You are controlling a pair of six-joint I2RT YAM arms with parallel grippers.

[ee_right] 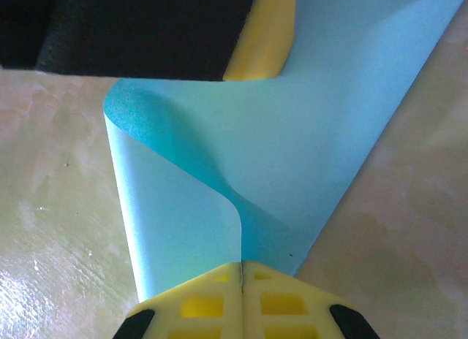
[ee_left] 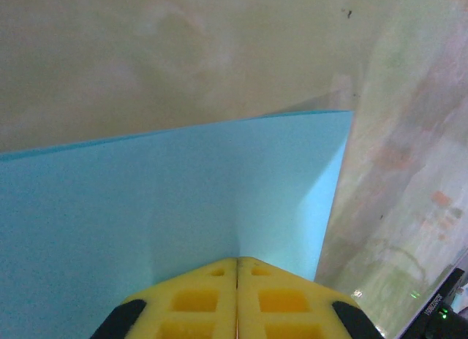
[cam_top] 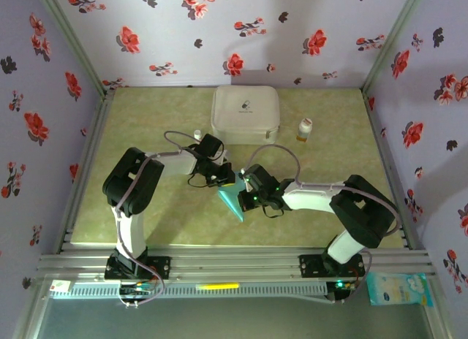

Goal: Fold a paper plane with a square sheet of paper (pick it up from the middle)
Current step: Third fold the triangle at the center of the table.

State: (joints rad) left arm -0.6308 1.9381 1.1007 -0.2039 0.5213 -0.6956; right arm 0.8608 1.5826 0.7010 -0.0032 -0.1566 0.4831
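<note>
The square sheet of paper, light blue-teal, hangs between my two grippers over the middle of the table, with a pointed corner toward the near edge. My left gripper is shut on it; in the left wrist view its yellow fingertips pinch the sheet, which spreads flat ahead. My right gripper is shut on the opposite side. In the right wrist view its fingertips clamp an edge, and the paper curls over in a loose roll toward the left gripper's yellow finger. The paper plane is still being folded.
A white rounded case stands at the back centre of the green mat. A small bottle stands right of it and a small white object to its left. Flowered walls close three sides.
</note>
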